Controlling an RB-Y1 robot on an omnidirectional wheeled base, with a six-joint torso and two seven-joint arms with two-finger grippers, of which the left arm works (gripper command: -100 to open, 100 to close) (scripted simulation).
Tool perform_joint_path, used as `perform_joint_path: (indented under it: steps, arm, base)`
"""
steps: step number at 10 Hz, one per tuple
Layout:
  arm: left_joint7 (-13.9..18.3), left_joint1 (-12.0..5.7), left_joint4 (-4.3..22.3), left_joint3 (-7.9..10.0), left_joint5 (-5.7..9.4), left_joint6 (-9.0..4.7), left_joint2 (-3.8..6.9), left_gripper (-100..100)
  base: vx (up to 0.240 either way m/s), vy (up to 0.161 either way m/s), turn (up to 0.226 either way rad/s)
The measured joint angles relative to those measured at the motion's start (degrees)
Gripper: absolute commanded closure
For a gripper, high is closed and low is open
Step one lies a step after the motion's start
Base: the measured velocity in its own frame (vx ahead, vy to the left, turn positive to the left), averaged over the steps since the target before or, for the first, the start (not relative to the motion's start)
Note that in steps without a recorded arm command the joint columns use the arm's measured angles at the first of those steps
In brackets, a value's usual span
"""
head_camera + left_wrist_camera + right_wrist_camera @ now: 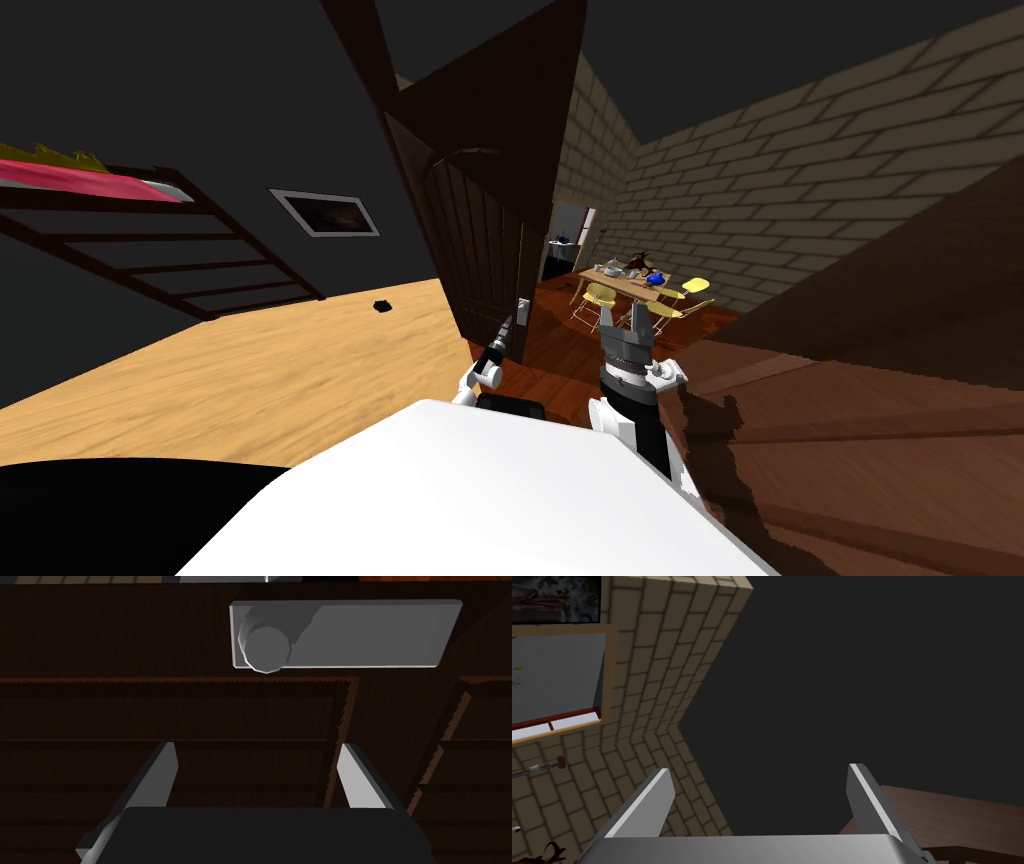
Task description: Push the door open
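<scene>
A dark brown panelled door (pixel 480 230) stands partly open ahead of me, its free edge carrying a grey handle plate (pixel 523 306). My left gripper (pixel 503 331) reaches up to the door just below that plate. In the left wrist view the open left gripper (pixel 257 768) faces the door's dark panels (pixel 175 711) at close range, with the grey handle (pixel 267 651) and its long plate (pixel 370 633) just beyond the fingertips. Nothing sits between the fingers. My right gripper (pixel 626 322) is raised in the doorway gap, and its wrist view shows it open (pixel 762 796) and empty.
Through the gap lies a brick-walled room with a laid table (pixel 625 280) and yellow chairs (pixel 600 297). A dark wooden surface (pixel 880 400) slopes close on my right. To the left are a pale wood floor (pixel 250 370), a bunk bed frame (pixel 150 250) and a small black object (pixel 381 306).
</scene>
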Motion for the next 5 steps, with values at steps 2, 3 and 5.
perform_joint_path:
  steps: [2, 3, 5]
  arm:
    - [0.00, -0.21, 0.35, 0.18, -0.10, -0.27, 1.75, -100]
    - [-0.05, -0.37, 0.41, 0.37, -0.15, -0.24, 2.48, -100]
    - [-0.06, -0.62, 0.87, 0.59, -0.28, -0.64, 2.86, -100]
  base:
    - [0.186, 0.002, -0.018]
    - [0.244, -0.014, -0.019]
    - [0.196, -0.075, -0.016]
